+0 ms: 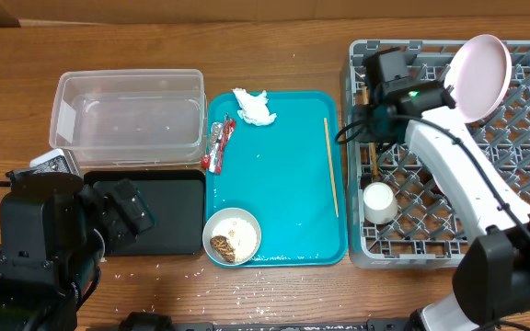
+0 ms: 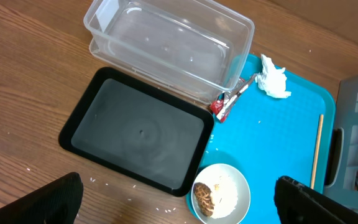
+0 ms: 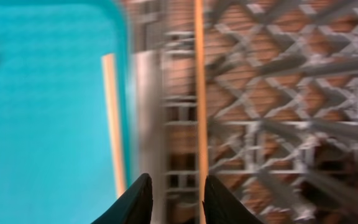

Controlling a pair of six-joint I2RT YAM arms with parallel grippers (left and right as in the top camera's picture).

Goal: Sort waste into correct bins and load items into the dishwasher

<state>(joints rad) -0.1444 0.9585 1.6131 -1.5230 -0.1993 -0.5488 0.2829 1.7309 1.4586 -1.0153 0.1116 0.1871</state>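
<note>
Grey dish rack [image 1: 523,165] sits at the table's right edge, holding a pink plate [image 1: 482,74] and a white cup [image 1: 378,202]. The right gripper [image 1: 373,119] hangs over its left rim. The central teal tray [image 1: 283,184] carries a tissue [image 1: 253,108], red wrapper [image 1: 217,145], bowl of scraps [image 1: 232,235] and one chopstick [image 1: 331,165].

Left wrist view: the left gripper [image 2: 178,180] is spread wide and empty above the black tray [image 2: 135,134], with the clear tub [image 2: 166,46] beyond.

Right wrist view, blurred: the fingers [image 3: 135,202] are narrowly parted beside a second chopstick [image 3: 198,93] over the rack. They are not gripping it.

Clear glossy plastic tub [image 1: 127,119], matt black tray [image 1: 178,213]
</note>
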